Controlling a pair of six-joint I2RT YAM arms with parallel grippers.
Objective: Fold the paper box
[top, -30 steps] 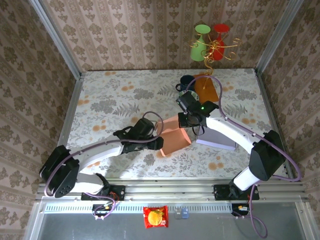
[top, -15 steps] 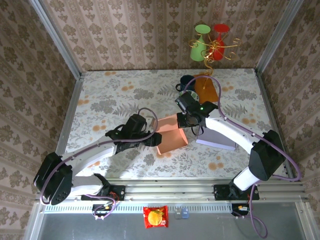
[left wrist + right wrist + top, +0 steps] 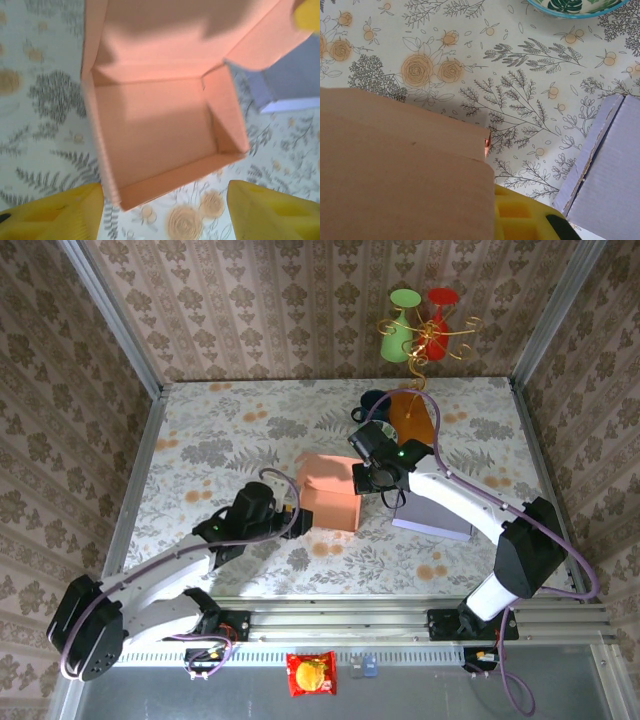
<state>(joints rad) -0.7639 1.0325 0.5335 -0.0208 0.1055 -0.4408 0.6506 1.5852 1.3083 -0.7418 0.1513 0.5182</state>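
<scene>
The left arm (image 3: 170, 565) was laid low across the counter (image 3: 215, 425). It was stretched from the near left corner toward the middle, with the wrist aimed at the box (image 3: 328, 490). The left claw (image 3: 165, 195) was held wide. Its yellow fingers (image 3: 55, 212) were spread at the near side of the box, just short of its front wall, and nothing was gripped between them. The box was set mid-counter. Its hollow was shown in the left wrist view, with a flap raised behind it. The right arm (image 3: 470, 505) was bent in from the near right corner, with the forearm reaching leftward above a lilac sheet (image 3: 435, 515). The right claw (image 3: 372, 478) was closed on the box's right edge. In the right wrist view, cardboard was seen lying across its finger.
</scene>
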